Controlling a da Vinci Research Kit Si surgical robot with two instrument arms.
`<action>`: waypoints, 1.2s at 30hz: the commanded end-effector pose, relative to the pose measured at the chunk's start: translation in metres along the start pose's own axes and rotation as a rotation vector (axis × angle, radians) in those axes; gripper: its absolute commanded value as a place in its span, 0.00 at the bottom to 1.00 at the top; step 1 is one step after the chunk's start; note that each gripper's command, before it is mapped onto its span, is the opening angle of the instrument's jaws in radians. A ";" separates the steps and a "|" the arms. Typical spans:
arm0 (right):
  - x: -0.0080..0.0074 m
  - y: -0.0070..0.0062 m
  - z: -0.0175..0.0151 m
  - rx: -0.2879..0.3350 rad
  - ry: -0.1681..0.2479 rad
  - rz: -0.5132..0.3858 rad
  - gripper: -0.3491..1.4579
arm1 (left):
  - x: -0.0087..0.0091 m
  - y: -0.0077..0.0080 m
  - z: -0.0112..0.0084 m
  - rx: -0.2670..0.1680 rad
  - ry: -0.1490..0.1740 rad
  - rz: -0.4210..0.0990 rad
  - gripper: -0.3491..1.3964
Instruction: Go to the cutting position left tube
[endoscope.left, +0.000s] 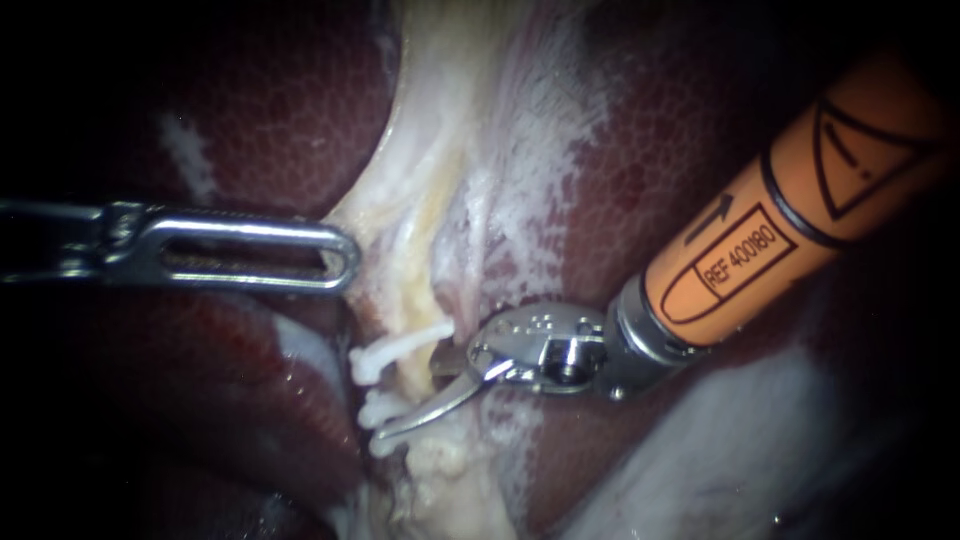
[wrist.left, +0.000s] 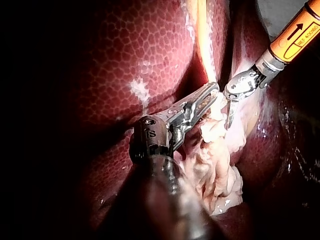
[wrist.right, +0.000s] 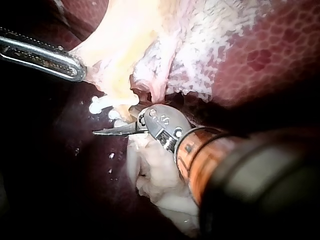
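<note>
Presently the orange-sleeved, steel-tipped right instrument (endoscope.left: 407, 395) has its two thin blades parted, gripping nothing; the long lower blade runs across the front of the lower of two white plastic clips (endoscope.left: 395, 345), and the short upper blade sits beside the upper one; between those clips, at the mouth of the blades, lies the slim pale-yellow tube (endoscope.left: 410, 375); farther out, the silver slotted left instrument (endoscope.left: 345, 262) is clenched on the edge of the cream-coloured tissue (endoscope.left: 430, 200); dark red mottled liver (endoscope.left: 650, 180) surrounds everything.
</note>
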 end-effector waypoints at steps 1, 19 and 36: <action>0.0000 0.0001 0.0000 -0.002 0.001 0.000 0.67 | 0.0000 0.0000 0.0000 0.000 0.000 0.000 0.00; -0.0002 0.0007 -0.0001 -0.002 0.001 -0.001 0.51 | 0.0000 0.0000 0.0001 0.000 0.000 0.000 0.00; -0.0003 0.0008 0.0000 0.000 0.000 -0.002 0.41 | 0.0000 -0.0001 0.0000 0.000 0.000 0.000 0.00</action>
